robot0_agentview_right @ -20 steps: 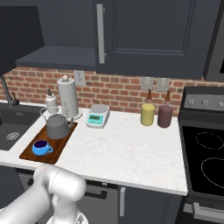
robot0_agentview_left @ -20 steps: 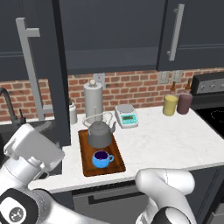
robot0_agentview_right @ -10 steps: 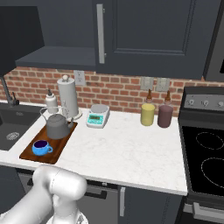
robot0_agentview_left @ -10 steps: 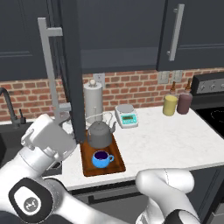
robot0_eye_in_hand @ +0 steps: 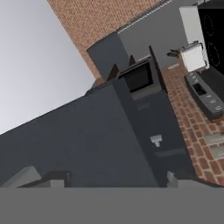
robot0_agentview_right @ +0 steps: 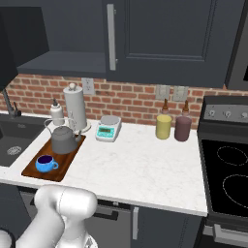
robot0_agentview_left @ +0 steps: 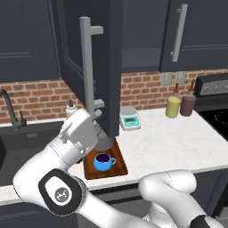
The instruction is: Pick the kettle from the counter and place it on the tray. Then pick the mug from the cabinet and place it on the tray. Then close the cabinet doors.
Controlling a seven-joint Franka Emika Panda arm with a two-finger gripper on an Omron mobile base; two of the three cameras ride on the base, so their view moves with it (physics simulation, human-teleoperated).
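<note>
**Left base view: door swung in, closing step under way**

Compared with a second ago, left cabinet door swung much further round, now at an angle to the camera with its bar handle facing forward. Arm raised with it, wrist close in front of the panel. In the hand view, gripper set wide, tips well apart, nothing seen clamped between them, dark panel just ahead. Over in the right base view, kettle and mug both sitting on the tray, kettle behind, mug in front; right cabinet door already shut. Judged from this: both placements done, only the final push on the left door left.
</note>
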